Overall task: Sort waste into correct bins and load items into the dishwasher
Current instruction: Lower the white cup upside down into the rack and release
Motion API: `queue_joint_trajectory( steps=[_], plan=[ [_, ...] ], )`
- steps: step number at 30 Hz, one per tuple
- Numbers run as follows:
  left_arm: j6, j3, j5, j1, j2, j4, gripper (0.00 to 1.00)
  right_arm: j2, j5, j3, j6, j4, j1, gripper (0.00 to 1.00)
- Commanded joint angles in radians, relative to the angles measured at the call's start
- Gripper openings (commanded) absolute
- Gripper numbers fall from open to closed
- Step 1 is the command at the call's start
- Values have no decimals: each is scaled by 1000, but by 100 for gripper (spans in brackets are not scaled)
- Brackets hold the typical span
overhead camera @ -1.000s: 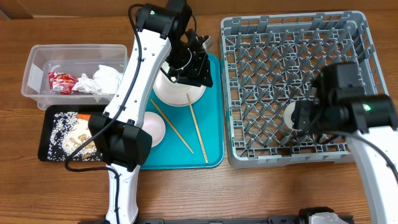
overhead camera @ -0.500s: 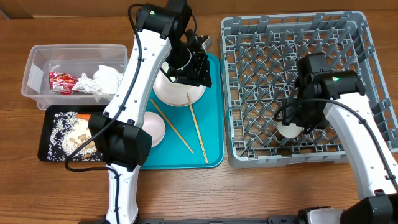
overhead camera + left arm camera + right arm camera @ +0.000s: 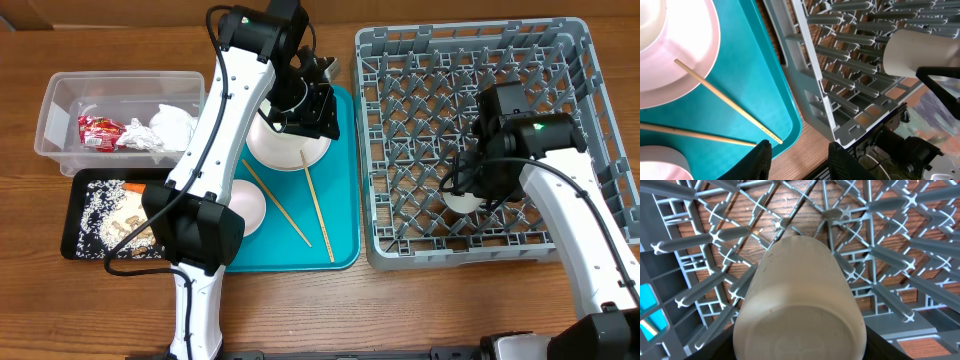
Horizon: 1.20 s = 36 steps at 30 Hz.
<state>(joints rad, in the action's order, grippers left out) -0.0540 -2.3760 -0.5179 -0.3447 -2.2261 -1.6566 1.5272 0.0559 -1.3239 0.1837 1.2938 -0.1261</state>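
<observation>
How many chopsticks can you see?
2. Both lie on the teal tray: the left chopstick slanting, the right chopstick steeper, top ends by the white plate. None look hidden.

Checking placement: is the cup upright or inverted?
Inverted: the cup shows its closed base to the right wrist camera, mouth down among the dish rack pegs.

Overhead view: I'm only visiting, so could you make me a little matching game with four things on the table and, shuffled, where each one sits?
Things:
1. red snack wrapper
2. rice-like grains
3. chopsticks
4. white cup

Places:
A. in the grey dish rack
B. in the clear tub
C. on the teal tray
D. in the black tray

Pairs: 1-B, 2-D, 3-C, 4-A.
</observation>
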Motion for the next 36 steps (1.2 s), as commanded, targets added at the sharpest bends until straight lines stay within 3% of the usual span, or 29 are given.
queue_joint_trajectory(
  steps=[1, 5, 7, 11, 15, 18, 25, 36],
  plan=[
    [-14, -14, 23, 4, 30, 0, 39, 5, -5, 38, 10, -12, -5, 26],
    [-14, -14, 28, 4, 30, -5, 40, 5, -9, 65, 11, -10, -5, 28],
    [-14, -14, 28, 4, 30, -5, 42, 5, -9, 61, 11, -10, -5, 34],
    [-14, -14, 28, 4, 30, -9, 51, 5, -9, 45, 11, -6, -5, 61],
    [-14, -14, 28, 4, 30, -15, 54, 5, -9, 17, 10, 2, -5, 82],
    [-14, -14, 28, 4, 30, -16, 58, 5, -9, -11, 6, 18, -5, 91],
    [-19, -14, 39, 23, 30, -14, 56, 5, -27, -116, -1, 96, -5, 93],
    [-131, -14, 207, 176, 29, -6, 57, 3, -350, -175, -35, 148, -6, 93]
  ],
)
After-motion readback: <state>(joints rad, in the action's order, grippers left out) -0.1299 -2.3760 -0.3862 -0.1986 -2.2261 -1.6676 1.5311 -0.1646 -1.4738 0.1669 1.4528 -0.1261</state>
